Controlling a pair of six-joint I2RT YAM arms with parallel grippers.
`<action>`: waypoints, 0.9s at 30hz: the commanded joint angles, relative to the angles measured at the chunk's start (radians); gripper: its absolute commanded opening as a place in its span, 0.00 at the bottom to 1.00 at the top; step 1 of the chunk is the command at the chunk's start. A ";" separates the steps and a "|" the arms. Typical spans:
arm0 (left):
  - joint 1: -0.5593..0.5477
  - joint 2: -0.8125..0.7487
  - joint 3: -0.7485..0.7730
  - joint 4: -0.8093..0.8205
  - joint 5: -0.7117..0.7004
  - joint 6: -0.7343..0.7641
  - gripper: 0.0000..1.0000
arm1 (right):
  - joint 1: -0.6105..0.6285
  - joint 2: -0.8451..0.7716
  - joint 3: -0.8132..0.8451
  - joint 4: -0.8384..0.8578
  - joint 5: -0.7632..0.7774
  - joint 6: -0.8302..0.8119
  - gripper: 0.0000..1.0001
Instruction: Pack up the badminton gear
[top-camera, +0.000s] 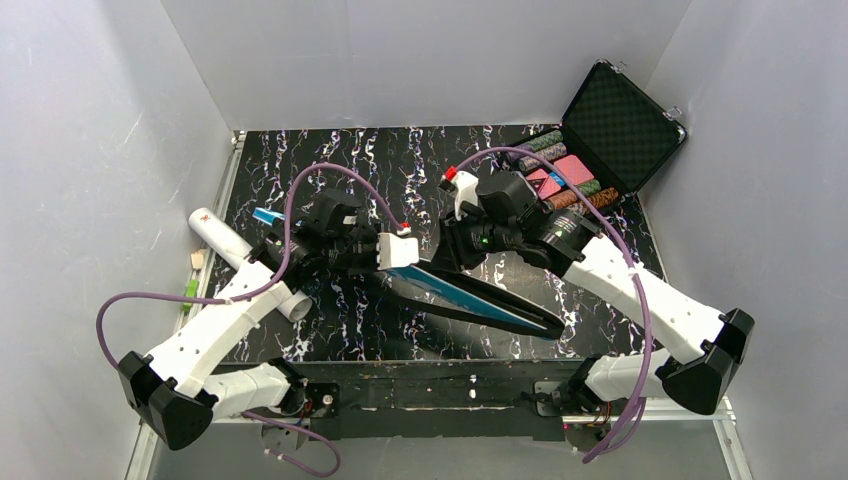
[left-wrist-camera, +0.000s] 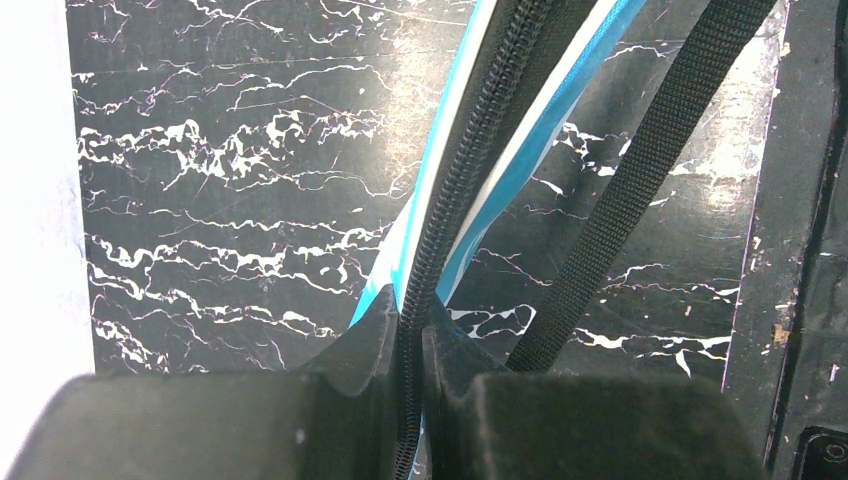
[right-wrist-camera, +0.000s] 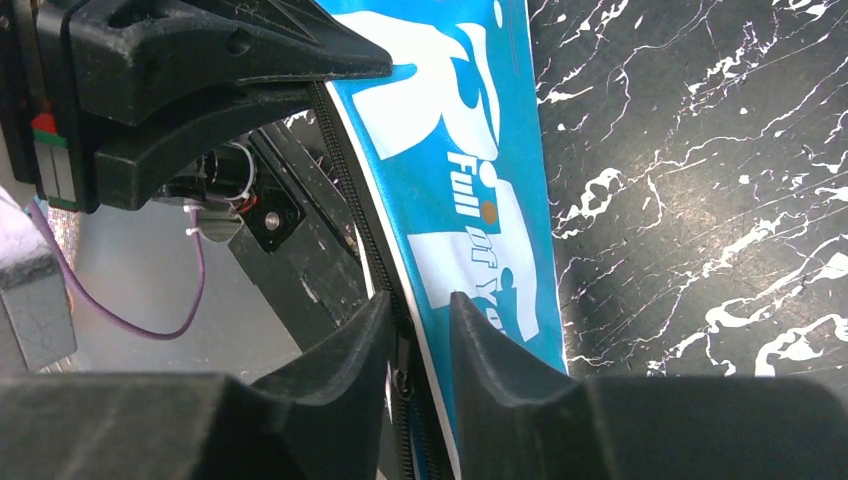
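Note:
The blue racket-shaped bag hangs edge-on above the marbled mat between both grippers. My left gripper is shut on its black zipper edge, with the jaws pinching the zipper. The blue and white fabric and a black strap run away below. My right gripper is open around the same edge farther along, with the zipper and its pull between the jaws. The lettered blue side faces right. The long white tube lies at the left under the left arm. Rackets and shuttlecocks are not visible.
An open black hard case with coloured chips stands at the back right. A small blue object lies behind the left arm. Grey walls close in on three sides. The arms' base rail runs along the near edge.

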 joint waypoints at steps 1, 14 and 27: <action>-0.002 -0.011 0.041 0.051 0.024 -0.016 0.00 | 0.011 0.008 0.027 0.003 0.039 -0.024 0.29; -0.002 -0.003 0.040 0.053 0.017 -0.018 0.00 | 0.013 -0.091 0.033 -0.020 0.112 -0.018 0.01; -0.002 0.015 0.002 0.099 -0.140 -0.031 0.00 | 0.013 -0.261 0.002 -0.063 0.291 0.135 0.78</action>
